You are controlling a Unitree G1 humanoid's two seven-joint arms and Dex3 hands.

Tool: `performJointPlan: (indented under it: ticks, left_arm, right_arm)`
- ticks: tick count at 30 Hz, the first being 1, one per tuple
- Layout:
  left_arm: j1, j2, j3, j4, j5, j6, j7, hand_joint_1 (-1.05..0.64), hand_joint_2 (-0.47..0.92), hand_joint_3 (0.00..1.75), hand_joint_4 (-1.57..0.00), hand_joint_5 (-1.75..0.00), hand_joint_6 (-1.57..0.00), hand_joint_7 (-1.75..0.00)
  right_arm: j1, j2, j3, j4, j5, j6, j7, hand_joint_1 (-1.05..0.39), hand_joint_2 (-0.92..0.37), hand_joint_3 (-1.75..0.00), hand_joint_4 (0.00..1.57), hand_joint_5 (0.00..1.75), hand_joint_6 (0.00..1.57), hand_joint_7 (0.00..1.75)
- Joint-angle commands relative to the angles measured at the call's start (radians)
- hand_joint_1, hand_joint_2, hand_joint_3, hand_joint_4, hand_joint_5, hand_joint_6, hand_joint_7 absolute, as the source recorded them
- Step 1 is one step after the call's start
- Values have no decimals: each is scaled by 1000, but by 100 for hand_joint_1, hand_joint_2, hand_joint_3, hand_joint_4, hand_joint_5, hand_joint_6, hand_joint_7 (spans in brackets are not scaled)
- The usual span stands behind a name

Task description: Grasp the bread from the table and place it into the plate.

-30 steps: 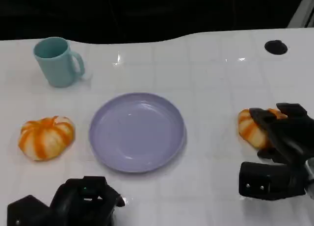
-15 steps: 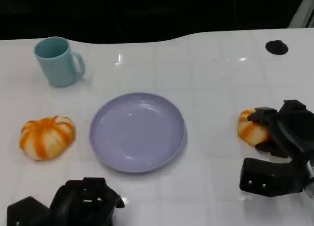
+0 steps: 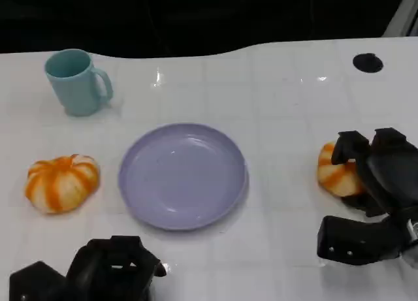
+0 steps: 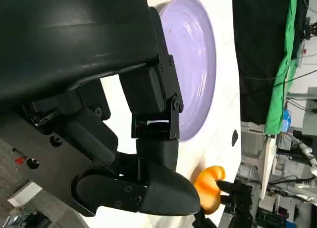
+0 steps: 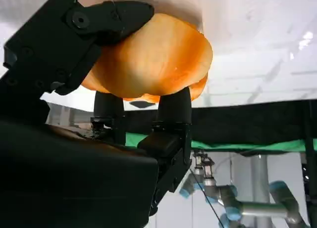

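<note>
- The right hand (image 3: 373,167) is at the right side of the surface (image 3: 287,98) and it grasps an orange and white striped bread (image 3: 334,172); its black fingers (image 3: 349,146) lie over the top of the bread.
- In the right wrist view the same bread (image 5: 158,60) sits between the thumb on one side and the fingers (image 5: 173,109) on the other side, so the hold is a real clamp around it.
- This bread is round and a little flattened, with stripes running from its top down the sides; it has no clear long axis and I cannot tell which way it points. In the head view its wide side seems to lie flat, near the surface, but I cannot tell if it touches the surface or is just lifted.
- The bread is to the right of the lilac plate (image 3: 183,175), apart from it, not inside it.
- The left hand (image 3: 114,271) is low at the near edge of the surface, left of the plate, and it holds nothing; the left wrist view shows its fingers (image 4: 158,188) bent inward, with nothing between them.
- A second striped bread (image 3: 62,182) lies on the surface to the left of the plate, near it but not touching, its flat side down.
- A light blue mug (image 3: 77,82) stands upright at the far left, its handle turned to the right.
- A small black round mark (image 3: 367,63) is at the far right of the surface.
</note>
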Motion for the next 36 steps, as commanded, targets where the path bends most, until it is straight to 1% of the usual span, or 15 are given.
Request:
performJointPlan:
  ticks: [1, 4, 9, 14, 18, 22, 23, 25, 29, 31, 36]
  left_arm:
    - [1, 8, 4, -3, -2, -1, 10, -105, 59, 59, -157, -123, -143, -73]
    - [3, 6, 2, -5, 3, -2, 15, -105, 58, 59, -157, -124, -144, -73]
    - [10, 5, -4, -14, 9, -2, 23, -105, 59, 59, -157, -123, -144, -74]
    - [18, 6, -6, -25, 3, 8, 22, -105, 59, 59, -157, -123, -143, -74]
    - [17, 5, -3, -27, -3, 13, 19, -105, 58, 59, -157, -124, -143, -74]
    - [21, 6, -5, -35, -3, 18, 20, -105, 57, 60, -157, -124, -143, -74]
    - [22, 6, -5, -37, -3, 20, 20, -105, 57, 60, -157, -124, -143, -74]
    - [23, 6, -5, -37, -1, 15, 19, -105, 57, 60, -157, -124, -143, -74]
    - [23, 9, -6, -32, 1, 5, 13, -105, 57, 60, -157, -123, -141, -74]
    - [22, 8, -6, -34, 0, 8, 14, -105, 57, 60, -157, -123, -142, -74]
    - [24, 8, -8, -37, 7, 6, 22, -105, 58, 60, -157, -123, -142, -74]
  right_arm:
    - [14, -15, 12, -33, -2, -41, -60, -21, -33, -108, 96, 175, 70, 175]
    - [16, -13, 20, -69, -5, -58, -70, -20, -30, -115, 97, 175, 69, 175]
    - [16, -10, 29, -126, -7, -73, -68, -19, -25, -120, 97, 175, 68, 175]
    - [-1, 9, 43, -170, -16, -114, -79, -19, -29, -128, 99, 175, 72, 175]
    - [-20, 42, 42, -212, 1, -144, -39, -19, -32, -132, 100, 175, 74, 175]
    - [-49, 80, 52, -237, -10, -147, -10, -21, -33, -134, 100, 175, 75, 175]
    - [-55, 88, 55, -239, -14, -149, -9, -19, -29, -137, 101, 175, 76, 175]
    - [-69, 106, 65, -237, -19, -149, -2, -18, -25, -139, 102, 175, 77, 175]
    - [-94, 146, 81, -223, -18, -137, 29, -18, -25, -137, 101, 175, 76, 175]
    - [-111, 177, 89, -212, -17, -132, 45, -18, -25, -135, 101, 175, 76, 175]
    - [-147, 227, 108, -172, -26, -126, 49, -16, -24, -129, 100, 175, 76, 175]
